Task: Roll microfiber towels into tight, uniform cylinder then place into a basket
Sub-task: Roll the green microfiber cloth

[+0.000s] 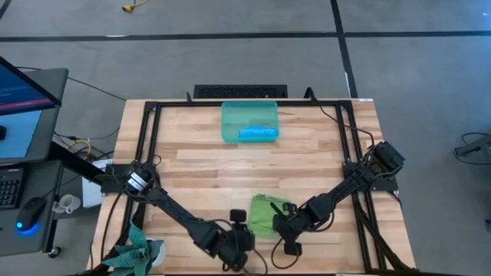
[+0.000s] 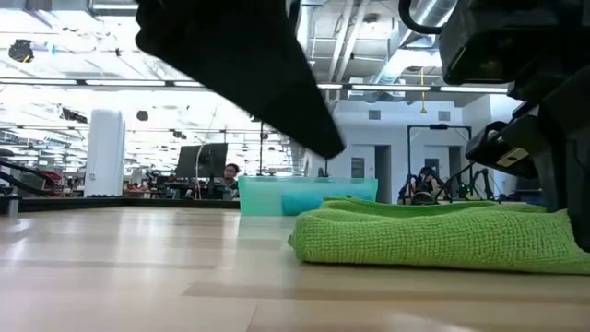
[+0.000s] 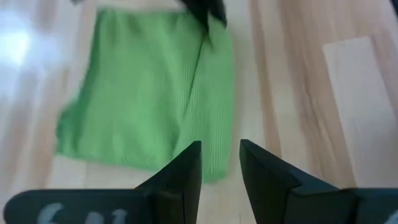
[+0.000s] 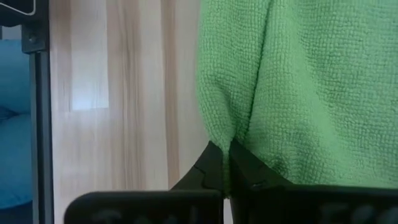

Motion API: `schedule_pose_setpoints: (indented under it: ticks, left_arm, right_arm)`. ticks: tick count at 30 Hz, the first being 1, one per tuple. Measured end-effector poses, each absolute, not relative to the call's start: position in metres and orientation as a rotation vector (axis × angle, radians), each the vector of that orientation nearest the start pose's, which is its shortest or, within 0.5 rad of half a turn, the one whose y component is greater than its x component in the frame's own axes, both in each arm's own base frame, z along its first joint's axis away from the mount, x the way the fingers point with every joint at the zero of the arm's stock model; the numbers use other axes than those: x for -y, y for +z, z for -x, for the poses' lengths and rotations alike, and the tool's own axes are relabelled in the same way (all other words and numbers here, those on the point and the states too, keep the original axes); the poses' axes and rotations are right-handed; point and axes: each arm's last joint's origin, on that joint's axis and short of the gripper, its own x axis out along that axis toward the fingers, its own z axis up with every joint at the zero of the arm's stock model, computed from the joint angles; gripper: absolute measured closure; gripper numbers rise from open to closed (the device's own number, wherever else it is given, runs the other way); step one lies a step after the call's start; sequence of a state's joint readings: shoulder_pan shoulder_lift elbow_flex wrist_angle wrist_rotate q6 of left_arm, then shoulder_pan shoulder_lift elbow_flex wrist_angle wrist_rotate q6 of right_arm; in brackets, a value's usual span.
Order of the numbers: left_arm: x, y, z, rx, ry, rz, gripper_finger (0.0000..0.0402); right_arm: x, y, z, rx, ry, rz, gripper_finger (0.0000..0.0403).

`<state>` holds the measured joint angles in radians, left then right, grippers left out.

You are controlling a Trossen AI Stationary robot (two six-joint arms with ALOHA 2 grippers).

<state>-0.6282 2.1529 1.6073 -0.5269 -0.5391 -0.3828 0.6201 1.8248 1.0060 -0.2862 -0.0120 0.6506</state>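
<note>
a: start with the big things. what's on the table (image 1: pixel 207 161)?

b: one table, two arms. at the far edge from both pincers sits one basket (image 1: pixel 230 123), and inside it lies one blue towel (image 1: pixel 258 133), seemingly bunched or rolled. i can't tell how tight.

a: so that half looks done?

b: i'd judge so. one towel of two is in the basket. the lime green towel (image 1: pixel 265 212) is not; it lies folded flat on the wood at the near edge, not yet a cylinder.

a: where is it relative to the pincers?

b: right at the right gripper (image 4: pixel 225 158), which is clenched on a fold at the towel's edge, with cloth pinched between the closed tips. the left gripper (image 3: pixel 220 163) hovers just beside the towel's opposite side, its jaws standing partly apart with nothing between them; the cloth lies just ahead of its fingertips (image 3: pixel 189 160).

a: what remains, then?

b: by my reading: roll the green towel up tight, carry it across the table away from both pincers, and set it in the basket next to the blue one. the basket looks to have room beside the blue one.

a: final count?

b: two towels, one blue and one green; one basket; two pincers, one gripping cloth and one empty.
</note>
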Motion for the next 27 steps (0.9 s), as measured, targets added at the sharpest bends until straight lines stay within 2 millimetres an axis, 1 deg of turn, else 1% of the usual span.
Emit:
schedule_pose_setpoints:
  ticks: [4, 6, 8, 15, 18, 22, 27]
  left_arm:
    - [0.260, 0.165, -0.373, -0.829, 0.049, -0.347, 0.0300]
    - [0.260, 0.155, -0.373, -0.849, 0.013, -0.368, 0.0300]
    - [0.256, 0.149, -0.373, -0.882, 0.015, -0.385, 0.0300]
    - [0.243, 0.144, -0.383, -0.894, 0.060, -0.364, 0.0294]
    - [0.241, 0.144, -0.386, -0.896, 0.054, -0.332, 0.0280]
    - [0.241, 0.143, -0.386, -0.920, 0.010, -0.306, 0.0259]
    - [0.239, 0.133, -0.388, -0.936, 0.024, -0.319, 0.0242]
  right_arm:
    - [-0.199, 0.135, -0.278, -1.180, 0.194, -0.236, 0.0388]
    - [-0.199, 0.136, -0.278, -1.179, 0.190, -0.236, 0.0384]
    - [-0.199, 0.136, -0.278, -1.177, 0.189, -0.238, 0.0383]
    - [-0.199, 0.136, -0.279, -1.173, 0.190, -0.240, 0.0386]
    - [-0.199, 0.137, -0.279, -1.173, 0.190, -0.239, 0.0382]
    - [-0.199, 0.137, -0.279, -1.173, 0.190, -0.239, 0.0387]
    - [-0.199, 0.137, -0.279, -1.172, 0.189, -0.239, 0.0383]
